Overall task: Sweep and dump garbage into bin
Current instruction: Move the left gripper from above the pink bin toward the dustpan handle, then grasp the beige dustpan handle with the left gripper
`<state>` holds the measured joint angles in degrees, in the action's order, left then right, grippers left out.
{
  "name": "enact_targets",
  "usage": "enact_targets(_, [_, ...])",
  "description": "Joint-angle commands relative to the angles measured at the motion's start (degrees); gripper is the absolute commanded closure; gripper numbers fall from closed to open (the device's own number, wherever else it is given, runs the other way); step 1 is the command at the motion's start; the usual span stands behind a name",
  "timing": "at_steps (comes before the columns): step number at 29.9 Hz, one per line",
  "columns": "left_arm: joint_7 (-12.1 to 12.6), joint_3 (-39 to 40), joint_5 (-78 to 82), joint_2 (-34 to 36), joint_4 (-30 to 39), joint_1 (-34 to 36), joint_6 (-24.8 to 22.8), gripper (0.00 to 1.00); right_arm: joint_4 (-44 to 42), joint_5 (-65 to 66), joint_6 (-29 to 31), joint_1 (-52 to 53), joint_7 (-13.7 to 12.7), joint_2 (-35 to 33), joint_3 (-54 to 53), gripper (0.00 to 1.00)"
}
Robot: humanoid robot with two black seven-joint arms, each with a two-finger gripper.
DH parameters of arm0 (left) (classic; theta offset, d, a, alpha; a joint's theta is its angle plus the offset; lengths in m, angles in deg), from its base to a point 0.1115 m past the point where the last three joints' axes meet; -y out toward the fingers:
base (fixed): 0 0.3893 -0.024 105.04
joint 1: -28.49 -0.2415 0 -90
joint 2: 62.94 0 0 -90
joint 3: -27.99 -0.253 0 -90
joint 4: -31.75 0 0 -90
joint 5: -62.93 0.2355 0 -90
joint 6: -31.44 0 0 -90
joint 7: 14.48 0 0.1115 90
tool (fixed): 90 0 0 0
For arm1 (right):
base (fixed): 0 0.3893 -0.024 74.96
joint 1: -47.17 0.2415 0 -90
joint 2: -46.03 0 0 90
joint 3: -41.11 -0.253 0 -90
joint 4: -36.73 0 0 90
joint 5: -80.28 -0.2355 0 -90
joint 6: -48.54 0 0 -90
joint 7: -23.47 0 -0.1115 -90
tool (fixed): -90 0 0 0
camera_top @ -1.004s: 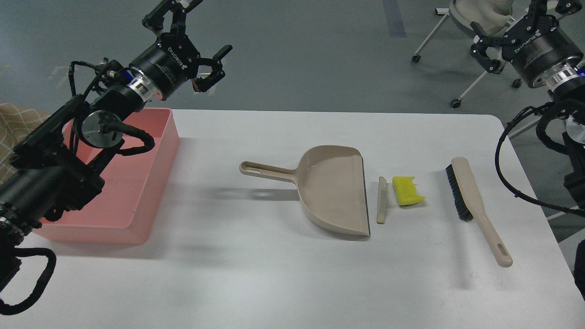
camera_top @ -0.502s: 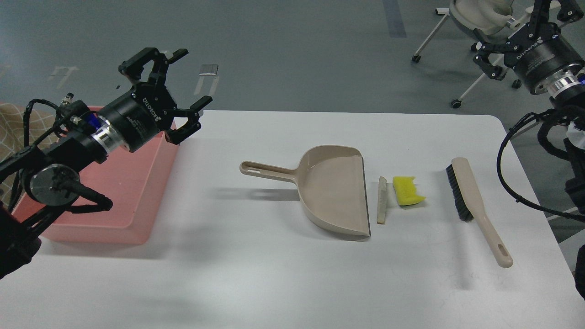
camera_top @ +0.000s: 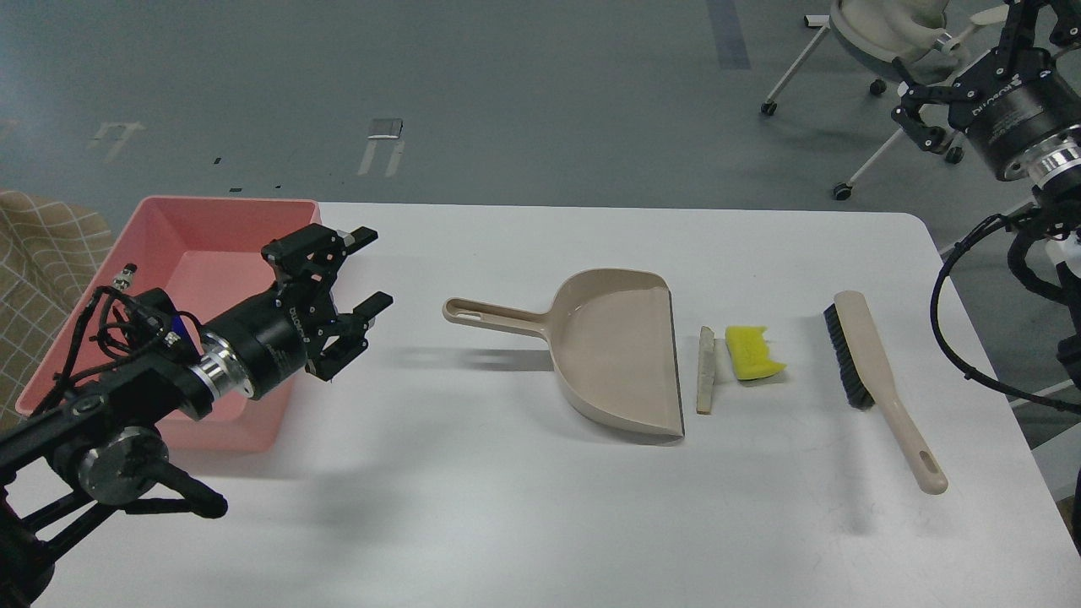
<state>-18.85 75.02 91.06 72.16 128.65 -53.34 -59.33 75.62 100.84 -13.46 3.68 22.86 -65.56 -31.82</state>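
The garbage lies right of the beige dustpan (camera_top: 621,350): a thin whitish-beige wedge slice (camera_top: 705,370) by its open edge, and a yellow sponge chunk (camera_top: 752,352) just beyond. The beige black-bristled brush (camera_top: 878,380) lies further right. The pink bin (camera_top: 181,253) sits at the table's far left. My left gripper (camera_top: 365,266) is open and empty, low over the table beside the bin's right wall, left of the dustpan handle (camera_top: 494,315). My right gripper (camera_top: 954,76) is at the top right, off the table; its fingers are partly cut off by the frame.
The white table (camera_top: 507,507) has a rounded far right corner. A wheeled chair (camera_top: 878,34) stands on the grey floor behind my right arm. A checked cloth (camera_top: 42,245) shows at the far left.
My left arm has swung down and towards me, from high over the bin to low beside its right wall. My right gripper has drifted a little right and down.
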Motion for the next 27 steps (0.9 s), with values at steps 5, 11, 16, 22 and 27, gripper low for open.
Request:
enact_targets(5, [0.2, -5.9, 8.6, -3.8, 0.0, 0.4, 4.0, 0.28, 0.0, 0.0, 0.0, -0.5, 0.0, 0.1, -0.2, 0.00])
enact_targets(11, [1.2, -9.2, 9.6, -6.1, -2.6, 3.3, 4.9, 0.29, -0.4, 0.0, 0.0, -1.1, 0.0, 0.0, -0.2, 0.00])
enact_targets(16, [1.6, -15.9, 9.6, -10.7, -7.7, 9.9, 7.3, 0.29, -0.5, 0.0, 0.0, -1.7, 0.0, 0.0, -0.3, 0.00])
enact_targets(22, [2.4, -17.8, 9.5, -12.3, -12.9, 13.8, 7.3, 0.29, -0.5, 0.0, 0.0, -1.9, 0.0, -0.4, -0.3, 0.00])
enact_targets(27, [2.3, -17.8, 9.4, -14.1, -16.3, 14.9, 7.3, 0.46, -0.5, 0.0, 0.0, -2.0, 0.0, -0.4, -0.3, 0.00])
